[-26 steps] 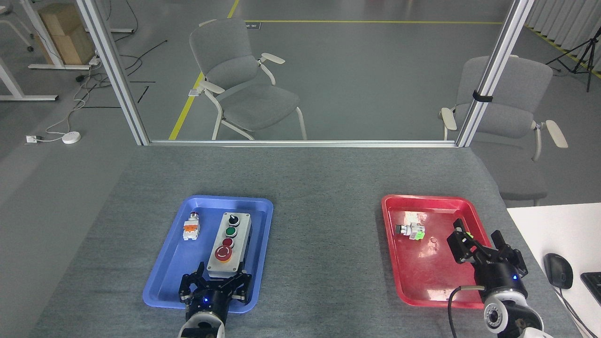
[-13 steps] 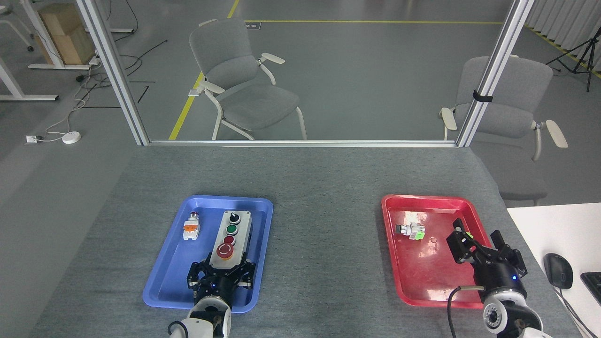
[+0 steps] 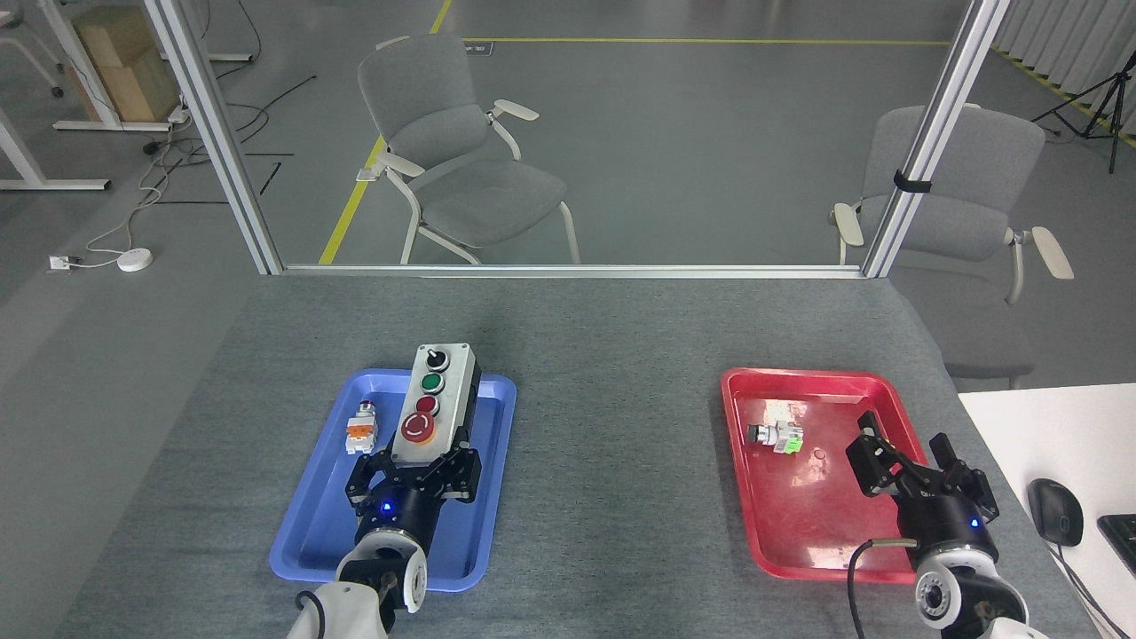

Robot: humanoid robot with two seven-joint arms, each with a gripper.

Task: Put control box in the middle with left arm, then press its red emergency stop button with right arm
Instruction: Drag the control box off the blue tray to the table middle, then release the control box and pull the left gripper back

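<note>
The black two-fingered left gripper (image 3: 432, 463) is clamped on the near end of the oblong grey-lidded control box (image 3: 430, 404), which appears raised over the far right part of the blue plastic tray (image 3: 306, 524), its far end past the tray's far rim. The carry to the bare grey fabric middle (image 3: 617, 444) seems under way; next it should swing right and set down flat. The right gripper (image 3: 905, 457) hangs spread and empty over the red plastic tray's (image 3: 754, 515) right edge.

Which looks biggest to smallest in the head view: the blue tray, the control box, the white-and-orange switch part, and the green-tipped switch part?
1. blue tray
2. control box, held up nearer the camera, so it may look a bit enlarged
3. white-and-orange switch part and green-tipped switch part: too alike to rank
</note>
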